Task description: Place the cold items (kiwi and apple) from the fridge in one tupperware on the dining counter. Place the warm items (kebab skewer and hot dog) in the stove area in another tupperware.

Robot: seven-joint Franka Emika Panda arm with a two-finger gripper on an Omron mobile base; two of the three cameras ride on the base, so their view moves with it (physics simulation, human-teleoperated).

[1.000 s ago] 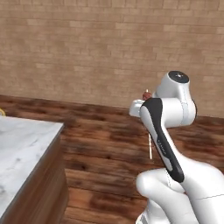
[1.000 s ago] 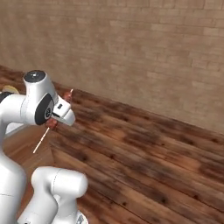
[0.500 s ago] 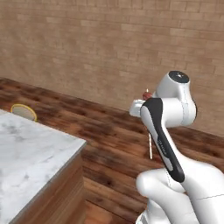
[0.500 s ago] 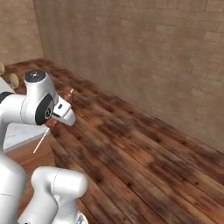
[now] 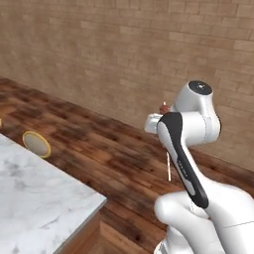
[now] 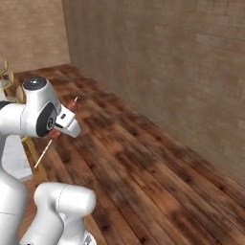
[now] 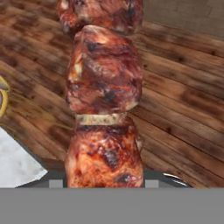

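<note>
The kebab skewer (image 7: 105, 87) fills the middle of the hand view, with charred red-brown meat chunks stacked along it. My gripper (image 6: 60, 131) is shut on the kebab skewer and holds it in the air in front of my arm, above the wooden floor. From the left base view the skewer's thin pale stick (image 5: 169, 168) hangs down beside my forearm and its meat tip (image 5: 163, 105) pokes up behind the hand. The right base view shows the stick (image 6: 43, 154) slanting down to the left, below the hand.
A white marble counter (image 5: 34, 198) lies at the lower left, and its corner (image 7: 17, 162) is in the hand view. A round yellow-rimmed seat (image 5: 37, 144) stands beyond it. Yellow chairs (image 6: 5, 72) are at the far left. A brick wall (image 5: 124, 49) runs behind the wooden floor (image 6: 143, 158).
The whole scene has shifted in both base views, so the base has moved and turned. More of the marble counter is in view. The arm's pose and its grip on the skewer are unchanged.
</note>
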